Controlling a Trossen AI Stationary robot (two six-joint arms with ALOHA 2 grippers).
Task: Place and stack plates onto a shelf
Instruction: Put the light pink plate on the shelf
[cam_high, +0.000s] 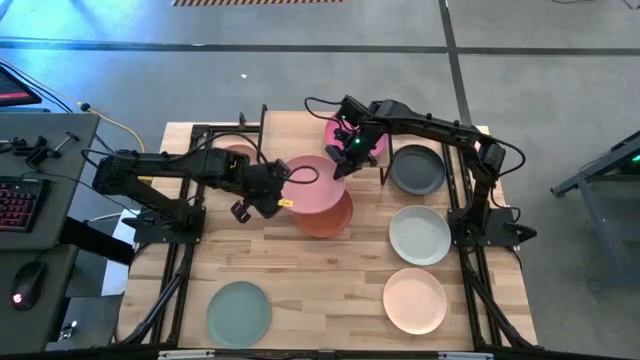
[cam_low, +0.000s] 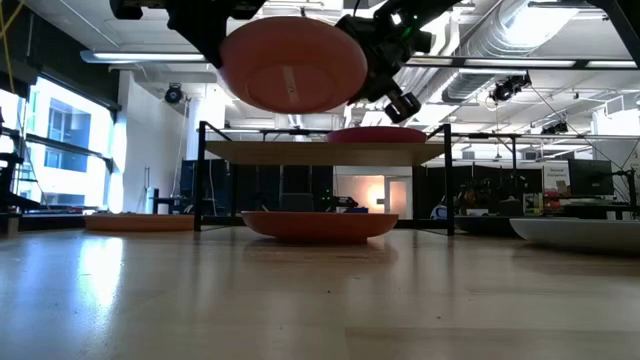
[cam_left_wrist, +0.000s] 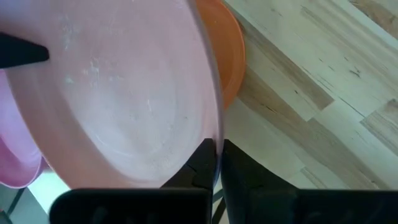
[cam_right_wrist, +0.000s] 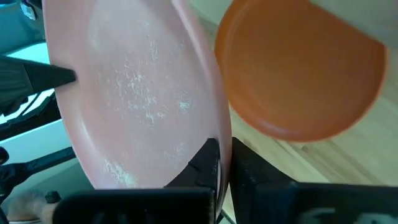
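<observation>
Left gripper (cam_high: 283, 186) is clamped on the left rim of the light pink plate (cam_high: 318, 183); in its wrist view the rim sits edge-on between the two fingers (cam_left_wrist: 198, 167), which are pinched tight on it. The plate hangs in the air, tilted, above the table (cam_high: 330, 280), just in front of the shelf (cam_low: 325, 152).

Right gripper (cam_high: 338, 164) has the same plate by the opposite rim, fingers (cam_right_wrist: 202, 165) closed tight on the edge with the rim running up between them. So both arms hold one plate at once.

Directly below it the terracotta plate (cam_high: 330, 217) lies flat on the table, partly under the pink one.

Magenta plate (cam_high: 360, 135) sits on the shelf top, behind the right gripper. A peach plate (cam_high: 236, 152) is just behind the left arm.

Further right: dark grey plate (cam_high: 417, 169), pale grey-white plate (cam_high: 420, 235), cream plate (cam_high: 415, 300), all flat on the table. Sage green plate (cam_high: 239, 312) is near the front left.
</observation>
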